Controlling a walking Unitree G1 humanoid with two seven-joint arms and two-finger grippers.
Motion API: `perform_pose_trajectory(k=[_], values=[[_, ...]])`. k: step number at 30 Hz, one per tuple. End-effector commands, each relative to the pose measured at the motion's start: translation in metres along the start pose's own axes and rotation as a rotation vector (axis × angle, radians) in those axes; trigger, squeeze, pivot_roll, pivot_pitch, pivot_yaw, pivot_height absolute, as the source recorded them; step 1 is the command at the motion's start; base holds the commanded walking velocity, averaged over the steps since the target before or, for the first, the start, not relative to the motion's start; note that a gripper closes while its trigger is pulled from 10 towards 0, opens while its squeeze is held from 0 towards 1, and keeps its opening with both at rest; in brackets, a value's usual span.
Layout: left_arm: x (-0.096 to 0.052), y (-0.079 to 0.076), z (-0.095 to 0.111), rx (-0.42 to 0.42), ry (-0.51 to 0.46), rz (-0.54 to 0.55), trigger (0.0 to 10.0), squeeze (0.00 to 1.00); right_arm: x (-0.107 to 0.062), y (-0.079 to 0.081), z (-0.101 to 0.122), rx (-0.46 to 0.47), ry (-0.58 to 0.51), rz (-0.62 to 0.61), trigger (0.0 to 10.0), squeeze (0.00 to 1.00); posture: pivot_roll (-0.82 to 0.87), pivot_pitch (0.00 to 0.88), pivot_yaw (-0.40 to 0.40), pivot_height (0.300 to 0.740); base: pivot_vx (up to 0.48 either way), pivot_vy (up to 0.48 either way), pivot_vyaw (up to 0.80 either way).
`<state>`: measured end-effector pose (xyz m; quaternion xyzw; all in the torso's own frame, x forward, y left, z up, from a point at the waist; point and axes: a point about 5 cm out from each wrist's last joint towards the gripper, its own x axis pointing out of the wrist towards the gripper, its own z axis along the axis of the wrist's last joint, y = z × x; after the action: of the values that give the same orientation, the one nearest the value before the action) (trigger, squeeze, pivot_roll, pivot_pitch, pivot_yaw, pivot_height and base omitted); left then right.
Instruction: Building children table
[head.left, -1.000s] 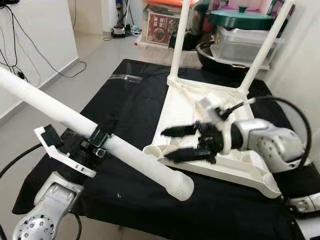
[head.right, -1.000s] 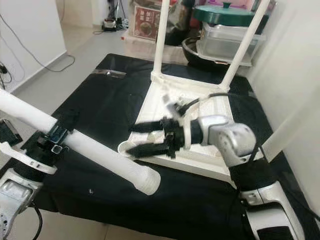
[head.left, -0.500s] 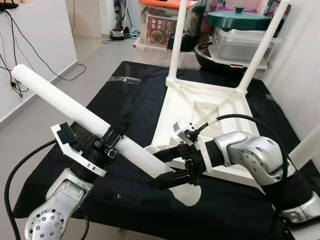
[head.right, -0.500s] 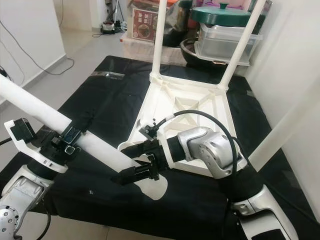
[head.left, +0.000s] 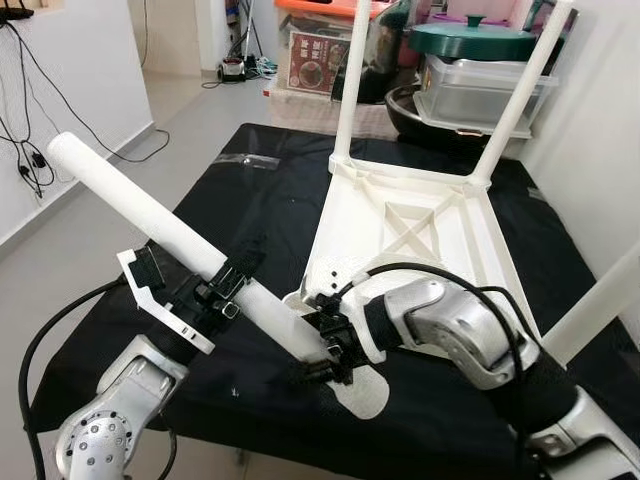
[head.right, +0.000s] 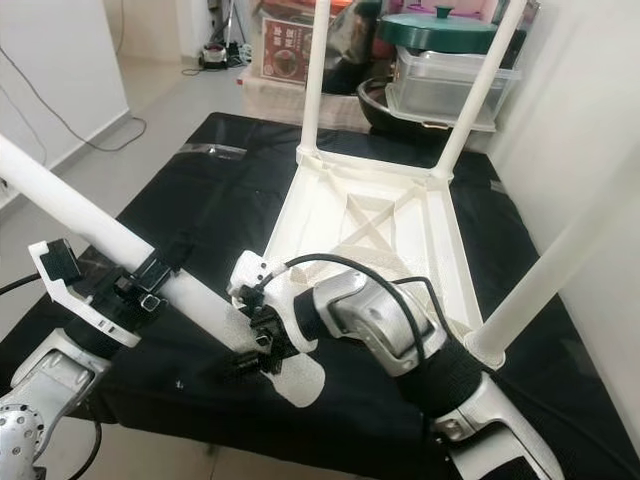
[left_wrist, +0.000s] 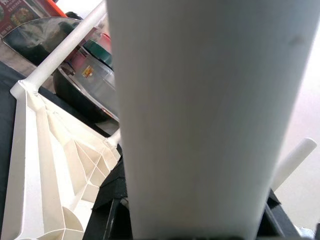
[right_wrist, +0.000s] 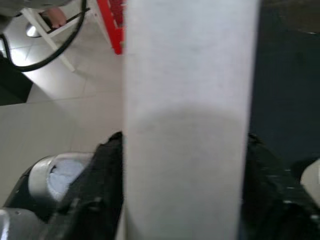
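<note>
No legible text anywhere; print on the red box (head.left: 310, 62) too small to read.

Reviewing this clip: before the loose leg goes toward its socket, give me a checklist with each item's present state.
1. Left gripper clamped mid-way on the loose leg: ok.
2. Right gripper closed around the leg near its flared lower end: ok.
3. Upturned tabletop lies flat on the black cloth: ok.
4. Three legs already stand in their corners, e.g. the rear one: ok.
5. Near-left corner socket free: cannot tell, the right arm covers it.
6. Leg end lined up with that socket: not ok, it sits over the cloth.
</note>
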<state>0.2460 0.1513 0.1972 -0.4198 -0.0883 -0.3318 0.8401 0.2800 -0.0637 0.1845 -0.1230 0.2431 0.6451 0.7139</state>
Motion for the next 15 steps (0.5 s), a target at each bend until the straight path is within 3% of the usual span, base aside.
perform_pose_trajectory(k=[1, 8, 9, 10, 11, 13, 14, 15], values=[[0.0088, -0.0116, -0.0012, -0.015, -0.002, -0.087, 0.0, 0.00, 0.0065, 0.0005, -0.0058, 0.005, 0.025, 0.000, 0.0, 0.00, 0.00, 0.000, -0.061, 0.740, 0.000, 0.000, 0.00], [0.0098, -0.0124, -0.0029, -0.023, 0.013, -0.096, 0.0, 0.00, 0.0044, 0.0000, -0.0055, -0.013, 0.015, 0.001, 0.0, 0.00, 0.00, 0.000, -0.060, 0.740, 0.000, 0.000, 0.00], [0.0100, -0.0132, -0.0043, -0.016, 0.033, -0.101, 5.3, 0.00, 0.0040, 0.0008, -0.0066, -0.015, 0.014, 0.002, 0.0, 0.00, 0.00, 0.000, -0.060, 0.740, 0.000, 0.000, 0.00], [0.0100, -0.0132, -0.0043, -0.016, 0.033, -0.101, 5.3, 0.00, 0.0040, 0.0008, -0.0066, -0.015, 0.014, 0.002, 0.0, 0.00, 0.00, 0.000, -0.060, 0.740, 0.000, 0.000, 0.00], [0.0101, -0.0121, -0.0070, 0.031, 0.069, -0.080, 10.0, 0.00, 0.0035, 0.0013, -0.0081, -0.013, 0.014, 0.000, 0.0, 0.00, 0.00, 0.000, -0.059, 0.740, 0.000, 0.000, 0.00], [0.0102, -0.0110, -0.0088, 0.066, 0.093, -0.064, 10.0, 0.00, 0.0035, 0.0015, -0.0091, -0.012, 0.015, -0.004, 0.0, 0.00, 0.00, 0.000, -0.059, 0.740, 0.000, 0.000, 0.00], [0.0096, -0.0084, -0.0090, 0.079, 0.085, -0.045, 10.0, 1.00, 0.0027, 0.0007, -0.0104, 0.001, 0.007, -0.018, 0.0, 0.00, 0.00, 0.000, -0.060, 0.740, 0.000, 0.000, 0.00], [0.0096, -0.0084, -0.0090, 0.079, 0.085, -0.045, 10.0, 1.00, 0.0027, 0.0007, -0.0104, 0.001, 0.007, -0.018, 0.0, 0.00, 0.00, 0.000, -0.060, 0.740, 0.000, 0.000, 0.00]])
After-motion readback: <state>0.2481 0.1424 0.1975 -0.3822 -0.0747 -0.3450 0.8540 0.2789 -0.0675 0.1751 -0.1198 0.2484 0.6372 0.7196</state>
